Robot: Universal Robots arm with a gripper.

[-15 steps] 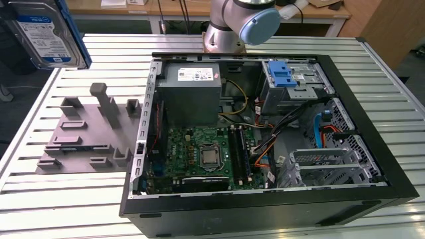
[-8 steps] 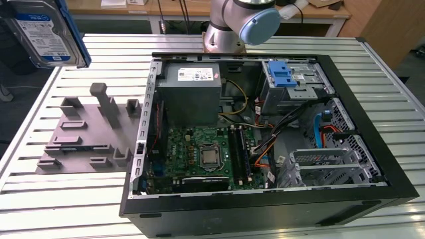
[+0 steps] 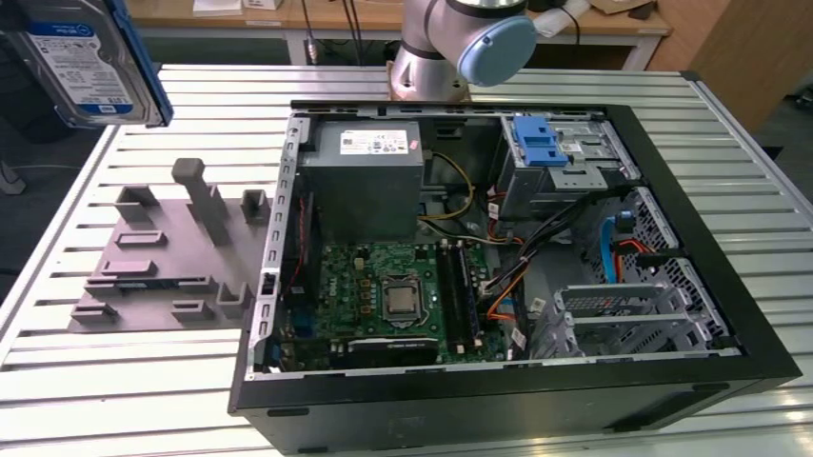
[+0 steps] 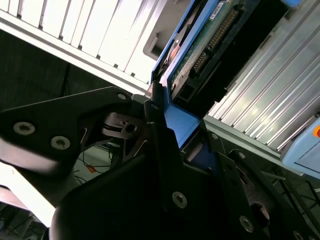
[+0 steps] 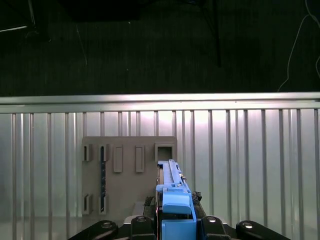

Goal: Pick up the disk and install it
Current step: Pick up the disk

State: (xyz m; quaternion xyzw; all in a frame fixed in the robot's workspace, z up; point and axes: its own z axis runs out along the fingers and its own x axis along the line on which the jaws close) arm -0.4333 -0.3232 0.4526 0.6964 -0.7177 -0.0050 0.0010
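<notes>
A slatted aluminium table [image 3: 711, 143] is filling the middle of the room, with wooden benches [image 3: 228, 11] running along behind it. Above it, the gripper [image 4: 175, 131] is clamping its black fingers [image 4: 155, 117] onto the blue bracket of the disk [image 4: 210, 45], one finger on each side, so the jaws are closed firmly on it. In the second wrist view the drive's circuit-board side and connector row are facing the camera, with the blue frame running along its edge.

In the first wrist view the gripper [image 5: 175, 223] is holding the disk [image 5: 172, 187] on edge, its blue end nearest the camera, and the drive is hanging in the air clear of the table. Beneath and beyond it a grey fixture plate [image 5: 127, 185] with upright slots is lying flat on the slats.

In the exterior view the disk [image 3: 83, 62] is showing at the upper corner on the exterior view's left, its white-and-blue label turned toward the camera, well apart from the open computer case [image 3: 711, 362]. The grey fixture plate [image 3: 166, 257] is sitting just beside the case on the exterior view's left. Inside the case, a grey power supply box [image 3: 368, 181] is lying above the green motherboard [image 3: 381, 286], and a blue ridged latch [image 3: 540, 143] is sitting on the metal drive cage toward the exterior view's right. The arm's base [image 3: 439, 57] is standing behind the case.
</notes>
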